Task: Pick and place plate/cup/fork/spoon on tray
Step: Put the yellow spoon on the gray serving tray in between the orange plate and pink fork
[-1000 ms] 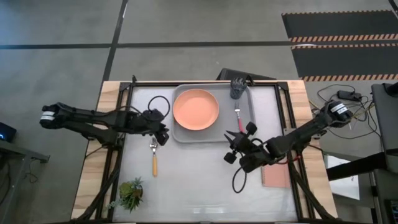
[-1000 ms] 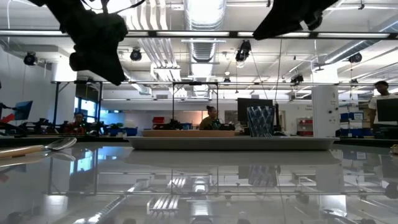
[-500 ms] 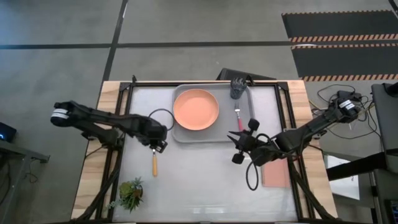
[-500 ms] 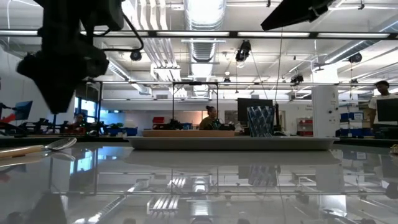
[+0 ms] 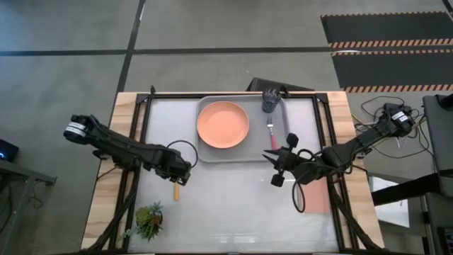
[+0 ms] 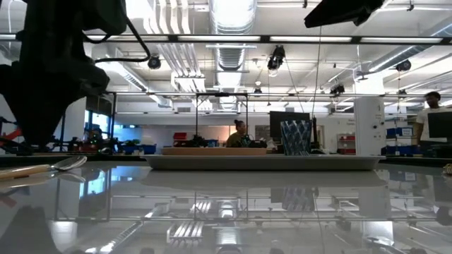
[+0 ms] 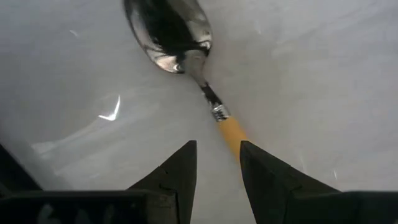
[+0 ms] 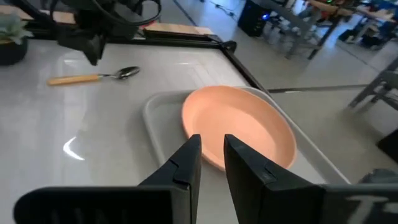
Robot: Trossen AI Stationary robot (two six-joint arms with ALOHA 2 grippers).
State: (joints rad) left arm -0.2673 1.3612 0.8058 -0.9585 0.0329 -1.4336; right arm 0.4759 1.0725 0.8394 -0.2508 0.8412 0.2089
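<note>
The orange-handled spoon (image 7: 186,56) lies flat on the table left of the tray; its handle (image 5: 176,190) sticks out from under my left gripper (image 5: 178,175). That gripper is low over the spoon and open, with its right fingertip over the handle; I cannot tell if it touches. The salmon plate (image 5: 223,124), the blue-grey cup (image 5: 270,101) and the red-handled fork (image 5: 270,132) lie on the grey tray (image 5: 205,157). My right gripper (image 5: 272,159) hovers by the tray's near right corner, narrowly open and empty.
A small potted plant (image 5: 148,219) stands near the table's front left. A pink-brown pad (image 5: 315,200) lies under my right arm at the right. In the low view the cup (image 6: 295,137) stands on the tray (image 6: 268,162); people show in the room behind.
My left gripper has gone toward the table's near edge and down, from beside the tray onto the spoon. My right gripper has drawn back a little toward the table's right edge, away from the fork. The spoon has not moved.
</note>
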